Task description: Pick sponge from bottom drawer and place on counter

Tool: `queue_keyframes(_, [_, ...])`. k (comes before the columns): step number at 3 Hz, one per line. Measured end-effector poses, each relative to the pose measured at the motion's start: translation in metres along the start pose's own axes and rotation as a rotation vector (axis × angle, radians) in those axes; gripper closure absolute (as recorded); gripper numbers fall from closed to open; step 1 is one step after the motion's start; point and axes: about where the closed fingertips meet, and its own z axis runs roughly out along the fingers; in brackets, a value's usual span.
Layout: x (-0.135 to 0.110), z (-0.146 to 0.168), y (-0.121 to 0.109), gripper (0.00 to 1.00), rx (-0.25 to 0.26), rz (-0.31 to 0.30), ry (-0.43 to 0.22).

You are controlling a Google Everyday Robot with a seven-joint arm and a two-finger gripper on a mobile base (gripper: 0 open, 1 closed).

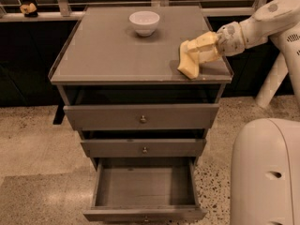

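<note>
On the far left, a small brownish object [28, 7] sits on a ledge behind the cabinet, well apart from the work. The cabinet fills the middle of the view. Its flat grey-brown top, the table [103, 55], is bare across its left half. A white bowl [144, 22] stands near the back edge, around the middle.

Below the table are three drawers. The two upper drawers [143, 118] are nearly closed. The bottom drawer [143, 186] is pulled out toward the viewer, and its box shows nothing inside, so the sponge appears to have left it already.

To the right, the sponge [189, 68], pale yellow and curled, is at the table's front right corner. Its lower end touches or nearly touches the surface, just beside the front edge. The pincer [198, 55] reaches in from the right and is opening at the sponge's upper part, tilted downward, most likely to lay it down.

The drop spot has little margin: the front and right edges are close, so a release here could let the sponge slip off. Open room lies to the left, between sponge and bowl. The white arm [255, 25] leaves by the right, and the robot's base [265, 172] fills the lower right corner.
</note>
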Motion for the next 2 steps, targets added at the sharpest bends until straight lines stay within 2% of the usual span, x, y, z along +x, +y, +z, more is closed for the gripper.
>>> queue_keyframes(1, [0.0000, 0.0001, 0.0000, 0.00, 0.000, 0.000, 0.000])
queue_keyframes(2, [0.0000, 0.0001, 0.0000, 0.00, 0.000, 0.000, 0.000])
